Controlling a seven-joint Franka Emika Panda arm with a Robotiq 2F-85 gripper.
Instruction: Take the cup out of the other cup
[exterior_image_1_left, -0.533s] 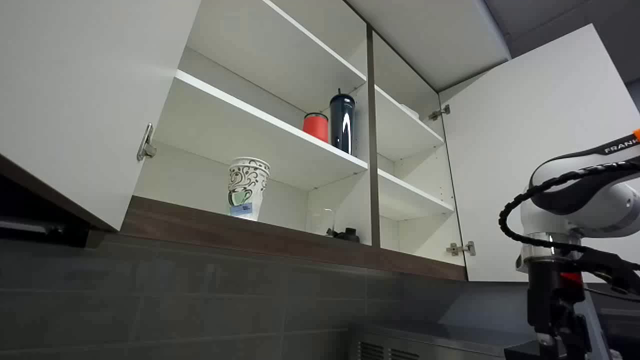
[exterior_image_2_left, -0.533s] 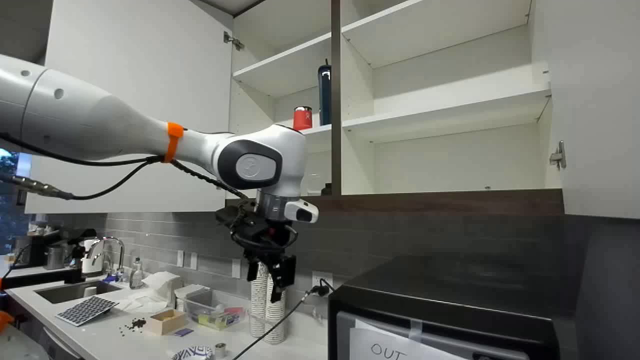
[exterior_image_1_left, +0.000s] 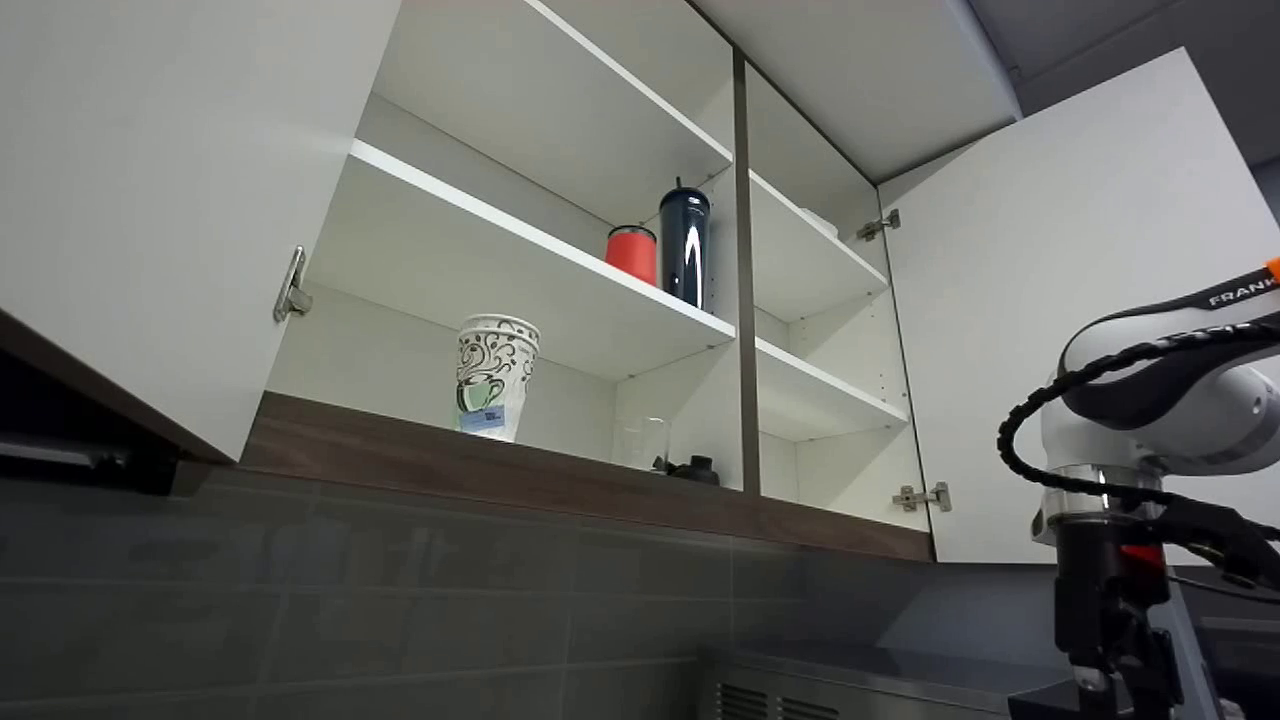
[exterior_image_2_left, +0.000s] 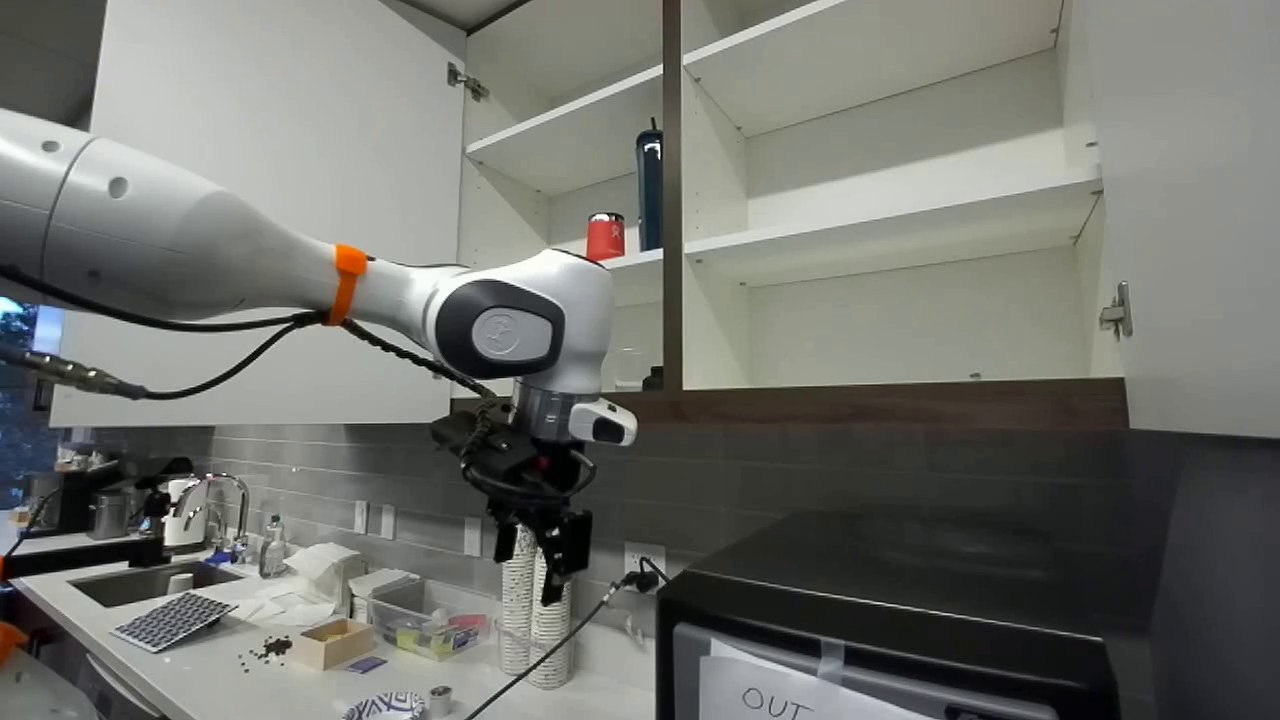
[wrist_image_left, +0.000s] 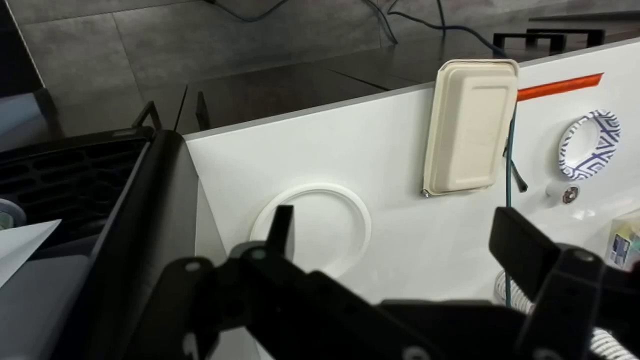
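In an exterior view I'm seeing the cup (exterior_image_1_left: 500, 320) nested in the other cup (exterior_image_1_left: 500, 370), perhaps saving room, a cabinet shelf (exterior_image_1_left: 540, 239) above probably hampering the lift. In an exterior view the tool (exterior_image_2_left: 531, 565) is hanging below that; in the wrist view it's standing spread apart, empty, over the desk (wrist_image_left: 350, 150).

- Your arm (exterior_image_2_left: 170, 225) is smooth and whitish-grey, with a thin dark seam (exterior_image_2_left: 62, 187) and small round recesses (exterior_image_2_left: 118, 187).
- An orange band (exterior_image_2_left: 347, 284) circles it; black cables (exterior_image_2_left: 210, 327) meet at its lower end, one with a metal connector (exterior_image_2_left: 78, 375).
- Your white joint (exterior_image_2_left: 588, 310) has a dark panel (exterior_image_2_left: 454, 330) framing a paler oval disc (exterior_image_2_left: 505, 334).
- In an exterior view, white letters (exterior_image_1_left: 1240, 293) on black read "FRANK".
- Your gripper (wrist_image_left: 402, 237) is matte black, with blocky fingertips (wrist_image_left: 520, 250) and pale round screws (wrist_image_left: 415, 353).
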